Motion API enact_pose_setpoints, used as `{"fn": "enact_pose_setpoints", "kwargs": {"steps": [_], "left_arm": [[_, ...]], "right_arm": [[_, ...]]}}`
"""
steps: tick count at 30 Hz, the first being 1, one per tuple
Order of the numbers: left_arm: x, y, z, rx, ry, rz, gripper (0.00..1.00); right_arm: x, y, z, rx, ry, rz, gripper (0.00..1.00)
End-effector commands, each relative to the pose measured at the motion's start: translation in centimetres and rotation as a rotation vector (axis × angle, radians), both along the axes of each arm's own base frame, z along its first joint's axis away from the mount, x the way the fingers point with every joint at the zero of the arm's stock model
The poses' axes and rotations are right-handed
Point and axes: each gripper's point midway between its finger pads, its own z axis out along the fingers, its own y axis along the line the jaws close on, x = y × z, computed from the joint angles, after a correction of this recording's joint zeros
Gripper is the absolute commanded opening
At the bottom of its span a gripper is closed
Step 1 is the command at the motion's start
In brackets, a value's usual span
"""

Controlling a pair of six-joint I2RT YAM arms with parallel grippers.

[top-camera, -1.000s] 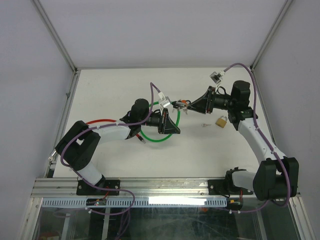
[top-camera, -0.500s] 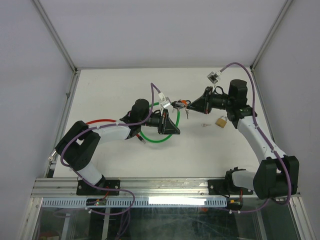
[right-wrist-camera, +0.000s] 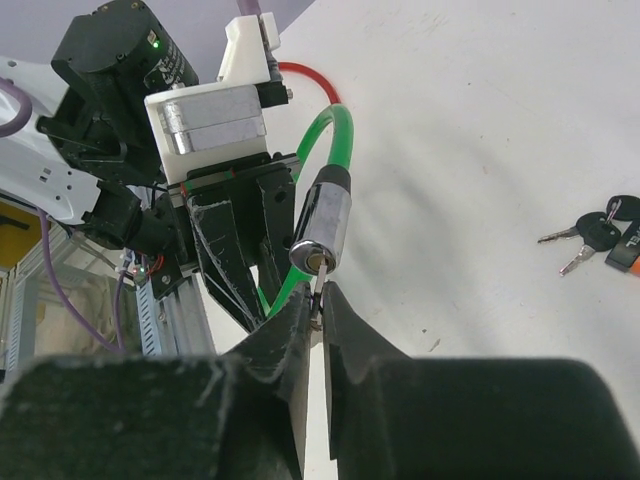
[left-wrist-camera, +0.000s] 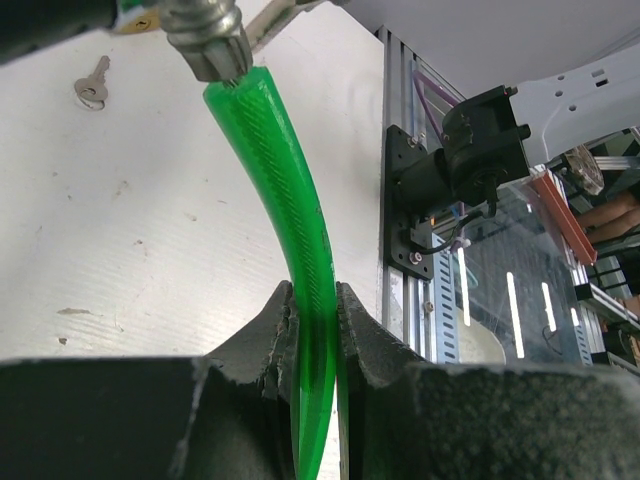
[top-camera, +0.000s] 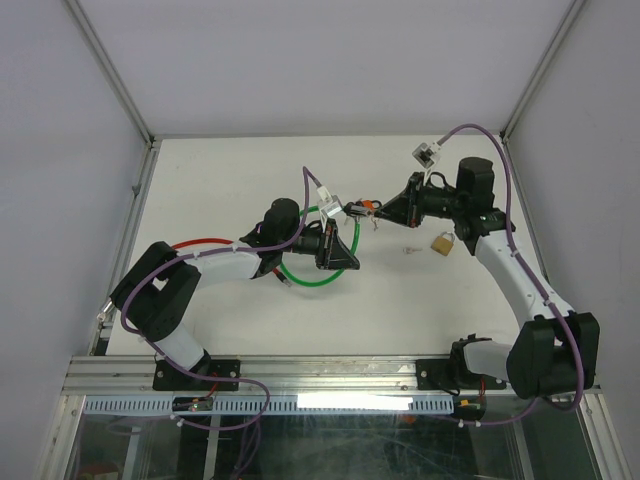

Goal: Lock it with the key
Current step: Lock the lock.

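A green cable lock [top-camera: 310, 283] loops over the table, and my left gripper [left-wrist-camera: 313, 310] is shut on its cable [left-wrist-camera: 290, 190]. The cable's silver lock cylinder [right-wrist-camera: 322, 228] is held up in the air between the two arms [top-camera: 352, 212]. A small key [right-wrist-camera: 318, 290] sticks into the cylinder's face. My right gripper [right-wrist-camera: 318, 305] is shut on that key's head, its tips just below the cylinder. From above, the right gripper [top-camera: 378, 212] meets the left gripper [top-camera: 338, 245] near the table's middle.
A brass padlock [top-camera: 441, 242] and a loose small key [top-camera: 409, 250] lie on the table under the right arm. A key bunch with a black and orange fob [right-wrist-camera: 605, 235] lies nearby. A red cable [top-camera: 205, 242] runs beside the left arm.
My right gripper has closed onto the key at the cylinder and shifted slightly left and away. The left gripper keeps its hold on the green cable.
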Motion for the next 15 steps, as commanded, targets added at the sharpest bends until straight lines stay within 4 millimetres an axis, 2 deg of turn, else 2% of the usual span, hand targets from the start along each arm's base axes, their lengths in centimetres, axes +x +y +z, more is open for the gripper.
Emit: {"fn": "enact_pose_setpoints", "kwargs": {"steps": [1,5,9,11,15], "left_arm": [[-0.6,-0.3,3.9,-0.094,-0.127,-0.040,0.00],[-0.6,-0.3,3.9,-0.095,-0.126,-0.047,0.00],[-0.7,-0.3,3.9,-0.094,-0.124,-0.050,0.00],[-0.8,-0.2,3.9,-0.094,-0.124,-0.051,0.00],[-0.9,0.2,3.9,-0.099,-0.103,-0.070,0.00]], "right_arm": [[0.9,0.3,2.6,-0.018,-0.139,0.001,0.10],[1.0,0.6,2.3,-0.037,-0.158,0.014,0.10],[0.8,0.9,2.1,-0.054,-0.173,0.043,0.00],[0.5,1.0,2.0,-0.070,-0.199,0.070,0.00],[-0.1,0.5,2.2,-0.190,-0.402,0.110,0.00]]}}
